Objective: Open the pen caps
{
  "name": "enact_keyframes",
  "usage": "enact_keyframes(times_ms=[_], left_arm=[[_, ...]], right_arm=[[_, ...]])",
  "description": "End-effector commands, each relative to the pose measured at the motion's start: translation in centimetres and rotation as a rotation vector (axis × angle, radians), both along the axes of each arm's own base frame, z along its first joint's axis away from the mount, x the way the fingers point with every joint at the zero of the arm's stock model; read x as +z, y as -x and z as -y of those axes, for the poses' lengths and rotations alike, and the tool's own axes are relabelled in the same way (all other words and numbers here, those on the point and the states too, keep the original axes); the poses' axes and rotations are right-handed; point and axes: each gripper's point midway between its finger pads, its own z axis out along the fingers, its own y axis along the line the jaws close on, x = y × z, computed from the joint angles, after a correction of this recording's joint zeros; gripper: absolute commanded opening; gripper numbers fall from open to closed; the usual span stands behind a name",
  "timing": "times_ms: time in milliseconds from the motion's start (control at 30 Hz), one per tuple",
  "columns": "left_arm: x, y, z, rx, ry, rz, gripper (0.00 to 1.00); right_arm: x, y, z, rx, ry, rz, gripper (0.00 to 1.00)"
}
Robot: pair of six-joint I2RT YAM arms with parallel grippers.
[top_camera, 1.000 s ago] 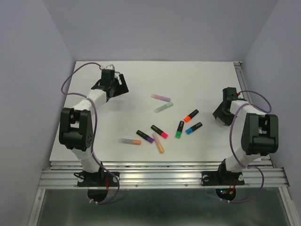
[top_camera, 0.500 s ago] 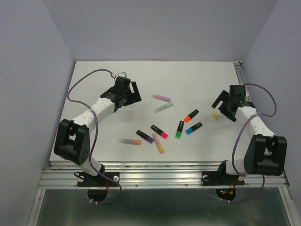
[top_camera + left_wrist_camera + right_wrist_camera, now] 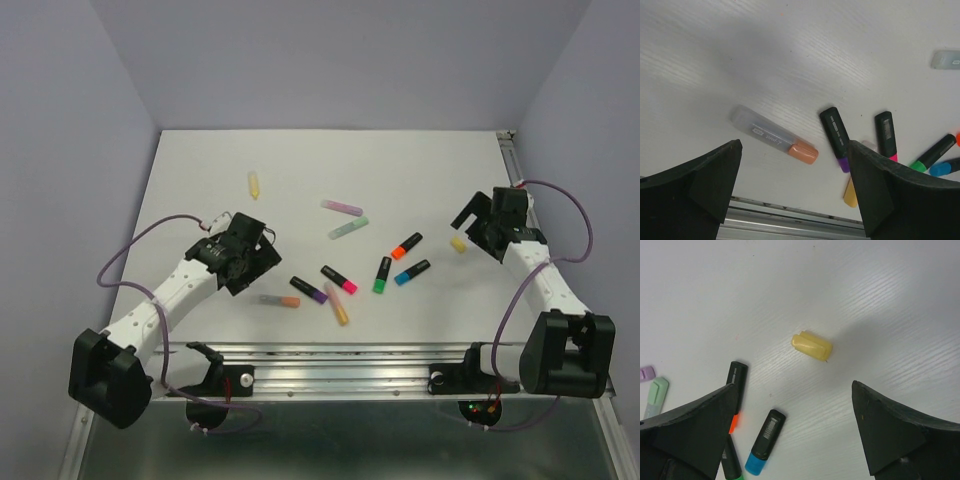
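Now the small pale-yellow plastic cap (image 3: 812, 346) lies loose right of the cluster of capped pens (image 3: 339, 279), its yellow barrel (image 3: 254, 185) far-left of it. The left gripper (image 3: 794, 144) and right gripper (image 3: 794, 386) have let go, jaws apart: one pen opened, others remain.

Stretches the left arm (image 3: 165, 300) low and long from the lower left corner toward mid-frame, ending in the left gripper (image 3: 248, 257), jaws spread wide and holding nothing. Bends the right arm (image 3: 548, 285) up the right edge from its base at lower right, with the right gripper (image 3: 478, 226) turned toward centre, likewise fully parted and empty. Fills both lower corners of each wrist view with dark fingers (image 3: 705, 185), tips well apart.
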Motion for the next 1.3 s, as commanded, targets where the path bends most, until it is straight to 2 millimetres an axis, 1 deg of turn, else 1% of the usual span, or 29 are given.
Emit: enact_keyframes(times_ms=[0, 67, 167, 267, 367, 533, 567, 600, 633, 667, 767, 867, 900, 967, 1100, 1200, 1267], left_arm=[[-0.9, 2.5, -1.2, 0.13, 0.013, -0.072, 0.97], [-1.3, 2.8, -0.9, 0.134, 0.029, -0.093, 0.97], [-2.6, 3.5, -0.3, 0.149, 0.048, -0.135, 0.97], [-3.8, 3.5, 0.6, 0.148, 0.069, -0.145, 0.97], [-4.7, 3.7, 0.7, 0.164, 0.06, -0.165, 0.96], [-6.3, 3.7, 0.9, 0.187, 0.056, -0.182, 0.92], [-6.9, 3.8, 0.8, 0.193, 0.041, -0.205, 0.91], [-7.1, 3.8, 1.1, 0.186, 0.042, -0.214, 0.87], [-7.2, 3.8, 1.4, 0.176, 0.04, -0.219, 0.86], [-7.8, 3.9, 1.4, 0.172, 0.021, -0.24, 0.86], [-8.4, 4.3, 1.8, 0.158, -0.001, -0.262, 0.86], [-9.5, 4.6, 1.2, 0.173, -0.045, -0.294, 0.8], [-9.6, 4.7, 1.0, 0.184, -0.055, -0.296, 0.77], [-10.0, 4.7, 0.5, 0.201, -0.087, -0.299, 0.73], [-10.2, 4.1, 0.1, 0.21, -0.126, -0.296, 0.66], [-10.5, 3.8, -0.4, 0.224, -0.169, -0.302, 0.65], [-10.6, 3.8, -0.5, 0.241, -0.17, -0.299, 0.59]], right_arm=[[1.0, -0.4, 0.5, -0.036, 0.012, 0.072, 1.0], [1.3, -0.3, 0.5, -0.036, 0.018, 0.082, 1.0], [1.7, 0.0, 0.6, -0.041, 0.021, 0.097, 1.0], [1.8, 0.1, 0.6, -0.046, 0.023, 0.101, 1.0], [1.9, 0.2, 0.6, -0.043, 0.018, 0.099, 1.0], [2.2, 0.2, 0.4, -0.037, 0.018, 0.116, 1.0], [2.1, 0.2, 0.5, -0.041, 0.015, 0.115, 1.0], [2.1, 0.2, 0.4, -0.039, 0.015, 0.115, 1.0], [2.0, 0.2, 0.5, -0.042, 0.014, 0.111, 1.0], [2.0, 0.2, 0.5, -0.043, 0.016, 0.111, 1.0], [1.8, 0.3, 0.5, -0.049, 0.015, 0.102, 1.0], [1.7, 0.3, 0.7, -0.055, 0.02, 0.099, 1.0], [1.7, 0.4, 0.7, -0.057, 0.021, 0.099, 1.0], [1.9, 0.4, 0.7, -0.055, 0.023, 0.102, 1.0], [2.1, 0.5, 0.8, -0.056, 0.027, 0.105, 1.0], [2.5, 0.6, 0.8, -0.053, 0.031, 0.118, 1.0], [2.7, 0.6, 0.8, -0.046, 0.04, 0.123, 1.0]])
